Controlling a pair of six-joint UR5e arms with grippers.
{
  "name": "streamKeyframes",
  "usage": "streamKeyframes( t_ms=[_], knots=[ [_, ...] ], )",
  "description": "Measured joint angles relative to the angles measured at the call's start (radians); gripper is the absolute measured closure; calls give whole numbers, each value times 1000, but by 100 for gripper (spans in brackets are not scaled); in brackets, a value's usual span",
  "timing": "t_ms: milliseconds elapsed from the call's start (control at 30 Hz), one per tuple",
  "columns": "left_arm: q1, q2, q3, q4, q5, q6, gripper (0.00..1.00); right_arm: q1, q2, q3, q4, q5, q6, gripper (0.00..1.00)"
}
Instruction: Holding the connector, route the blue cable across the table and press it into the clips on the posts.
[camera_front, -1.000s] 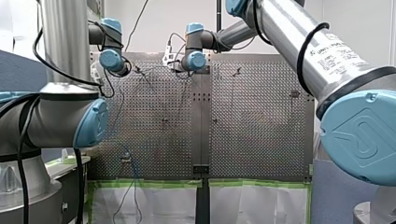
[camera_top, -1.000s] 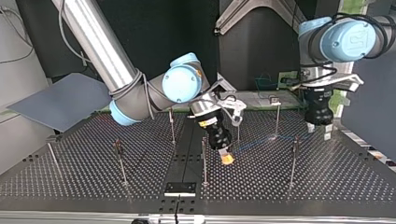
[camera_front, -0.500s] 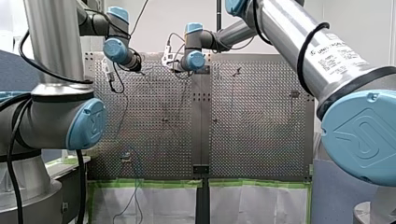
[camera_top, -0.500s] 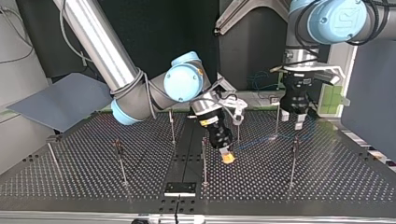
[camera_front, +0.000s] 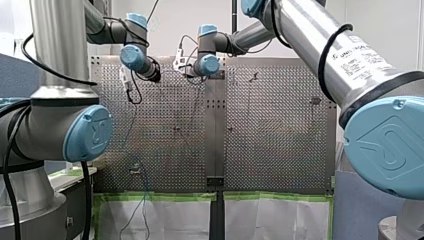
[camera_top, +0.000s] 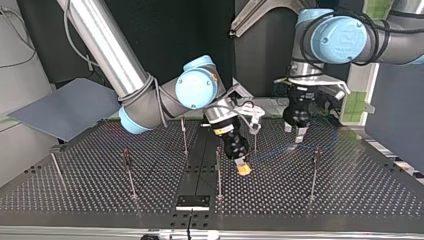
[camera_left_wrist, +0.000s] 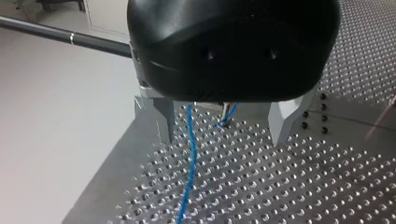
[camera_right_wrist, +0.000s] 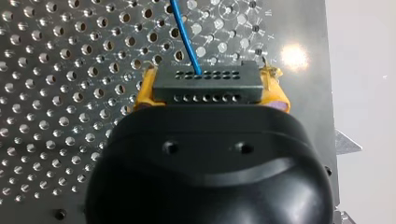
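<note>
Near the middle of the perforated tabletop (camera_top: 350, 190), the black connector (camera_right_wrist: 205, 83) is being clamped between the yellow pads (camera_right_wrist: 144, 93) of my right pincer (camera_right_wrist: 211, 88), which is being kept closed tight on it. The blue cable (camera_right_wrist: 186, 37) is being led out of the connector's far face and over the holes. My left pincer (camera_left_wrist: 224, 128) is being held wide open just above the tabletop, with nothing gripped; the cable is being passed between its metal fingers (camera_left_wrist: 164, 119), nearer one of them. Thin posts (camera_top: 313, 175) are being carried upright by the tabletop.
</note>
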Motion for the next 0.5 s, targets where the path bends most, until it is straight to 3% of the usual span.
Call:
streamKeyframes(
  t_ms=[267,500],
  knots=[
    [-4,-69,36,56,-51,29,0,0,0,0,1,-1,1,100],
    [-6,-130,69,70,-75,41,0,0,0,0,1,-1,1,100]
  ],
)
